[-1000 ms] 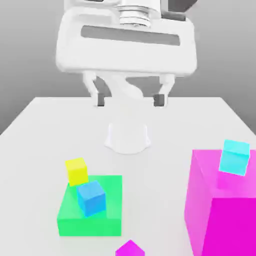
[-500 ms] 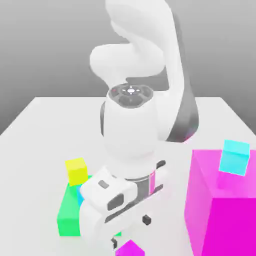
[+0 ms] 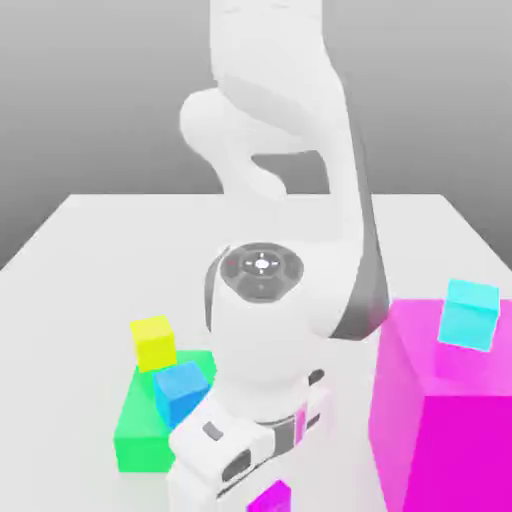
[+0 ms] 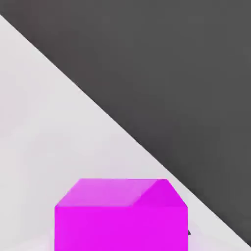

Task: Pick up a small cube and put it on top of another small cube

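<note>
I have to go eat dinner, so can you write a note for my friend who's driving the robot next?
Gripper: down low and shut on the small magenta cube.
Other small cubes: blue on the green block, yellow by its far edge, cyan on the huge magenta block.
Done: cube gripped.
Left: lift it and set it on another small cube; the pictures don't say which one.

Small cube (image 3: 271, 497), large block (image 3: 455, 440): plain magenta. Flat block (image 3: 145, 440): green. Other cubes: yellow (image 3: 154, 345), blue (image 3: 181, 393), cyan (image 3: 468, 316). Table (image 3: 75, 275): whitish.
</note>
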